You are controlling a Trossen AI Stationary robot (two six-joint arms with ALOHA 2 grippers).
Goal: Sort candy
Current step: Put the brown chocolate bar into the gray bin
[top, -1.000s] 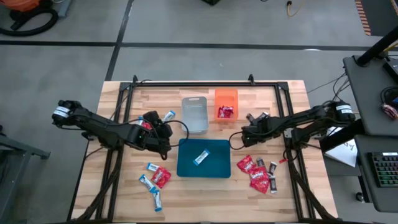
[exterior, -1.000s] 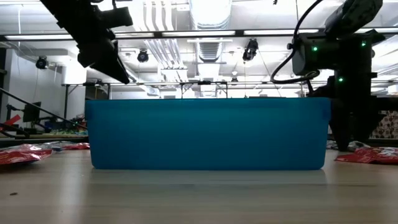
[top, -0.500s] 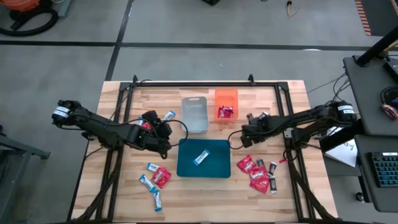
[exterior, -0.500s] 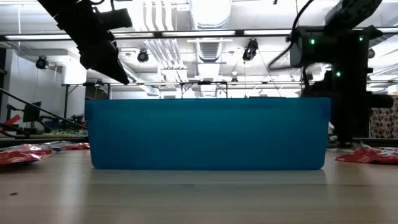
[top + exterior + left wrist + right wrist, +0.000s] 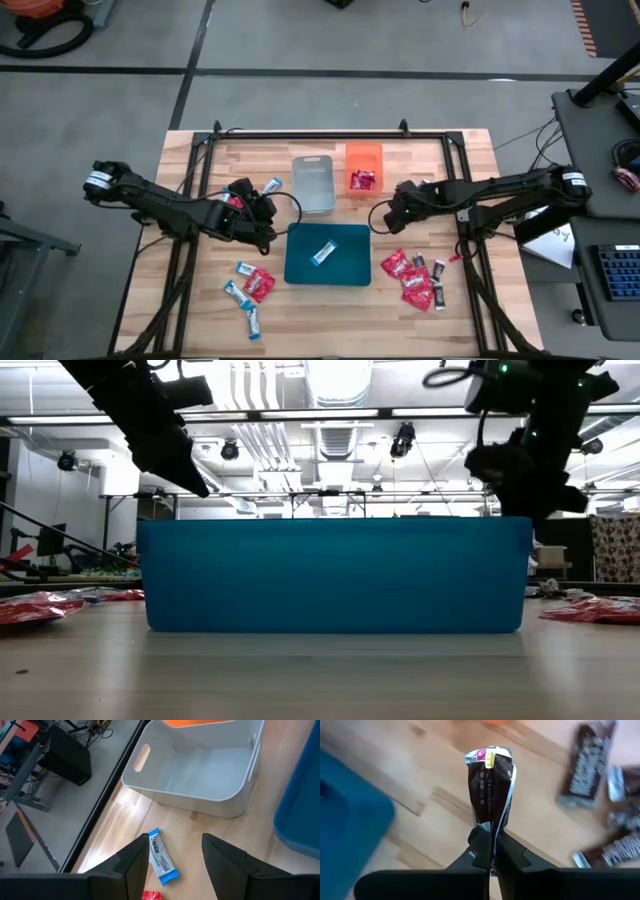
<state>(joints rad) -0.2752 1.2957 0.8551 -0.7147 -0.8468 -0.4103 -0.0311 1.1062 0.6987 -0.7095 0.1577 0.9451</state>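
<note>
right fingers (image 5: 491, 851) pinched shut on a dark brown mini bar (image 5: 490, 785); left fingers (image 5: 175, 865) spread, empty

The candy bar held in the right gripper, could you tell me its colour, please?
Dark brown mini bar, silver crimped end; right wrist view.

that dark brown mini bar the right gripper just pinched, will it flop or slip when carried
The dark brown mini bar probably stays fairly stiff: it stands straight out from the right gripper without drooping. It looks light for its size, since a pinch on one end alone holds it up. The glossy wrapper may be slippery, and the shut fingers grip only its crimped end, so a quick swing could loosen it.
</note>
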